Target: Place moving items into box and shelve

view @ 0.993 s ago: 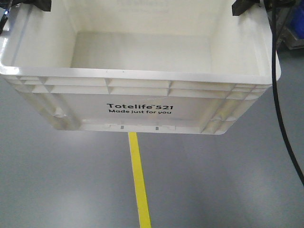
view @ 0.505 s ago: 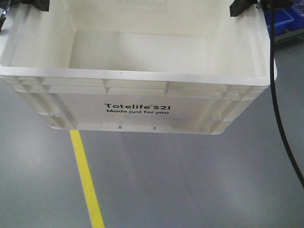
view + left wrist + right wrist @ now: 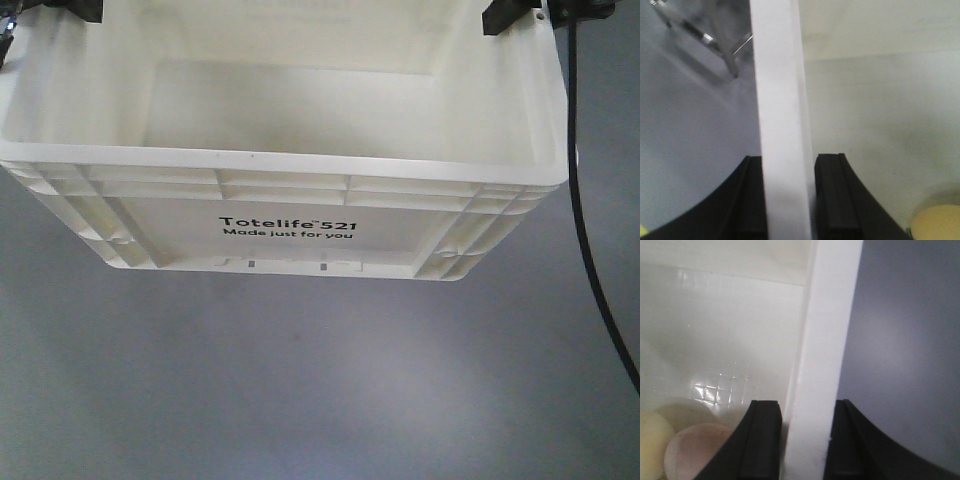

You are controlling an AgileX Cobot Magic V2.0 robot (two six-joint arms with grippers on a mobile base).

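The box point(image 3: 290, 225), a white crate printed "Totelife 521", hangs above the grey floor, held by both short walls. My left gripper point(image 3: 790, 162) is shut on the left rim point(image 3: 777, 100), one black finger point(image 3: 752, 200) outside and one inside. On the right rim point(image 3: 827, 340) my right gripper point(image 3: 807, 405) is shut the same way. Both grippers show as black parts at the crate's top corners, left gripper point(image 3: 75, 8) and right gripper point(image 3: 510, 15). Inside lie the moving items: a cream-yellow one point(image 3: 935, 225), also the cream-yellow one point(image 3: 650, 450), and a pinkish one point(image 3: 695, 455).
Plain grey floor point(image 3: 320, 380) lies under the crate. A black cable point(image 3: 580, 200) hangs down past its right side. A blurred metal frame part point(image 3: 715, 45) shows beyond the left rim; I cannot tell whether it belongs to the shelve.
The yellow floor line slid left and out of the front view, and the blue bins at the top right are gone. The crate stays gripped the same way.
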